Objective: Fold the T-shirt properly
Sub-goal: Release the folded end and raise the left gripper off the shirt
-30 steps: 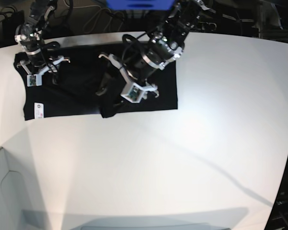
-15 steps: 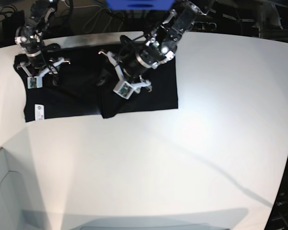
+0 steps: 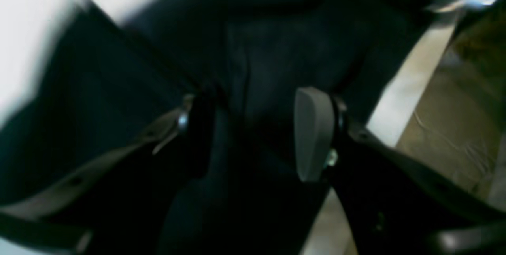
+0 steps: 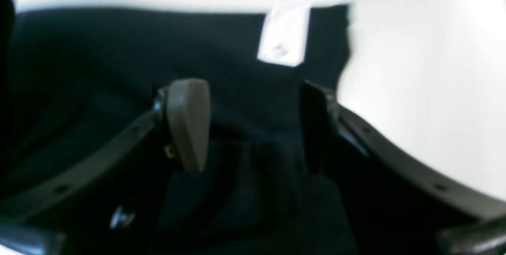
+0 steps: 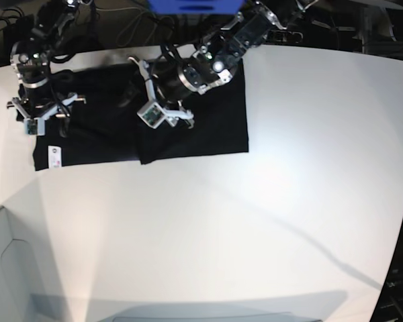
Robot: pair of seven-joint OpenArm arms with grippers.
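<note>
The black T-shirt [image 5: 215, 124] lies flat at the far left of the white table [image 5: 269, 221], plain side up, with its small white label [image 5: 54, 156] at the near left corner. My left gripper [image 5: 158, 94] is over the shirt's middle. In the left wrist view it [image 3: 253, 136] is open, with dark cloth [image 3: 269, 49] under and between its fingers. My right gripper [image 5: 46, 104] is over the shirt's left end. In the right wrist view it [image 4: 253, 124] is open over black cloth [image 4: 118, 49], with the label [image 4: 284, 35] just ahead.
A lumpy fold [image 5: 148, 151] sits at the shirt's near edge. Cables and dark equipment [image 5: 309, 27] lie beyond the table's far edge, with a blue object [image 5: 191, 5] there. A grey box [image 5: 7, 268] stands at the near left. The left wrist view shows the table's edge and floor [image 3: 454, 128].
My left gripper has moved down and to the left across the shirt, toward the far edge. My right gripper has shifted left and slightly nearer. Both stay open.
</note>
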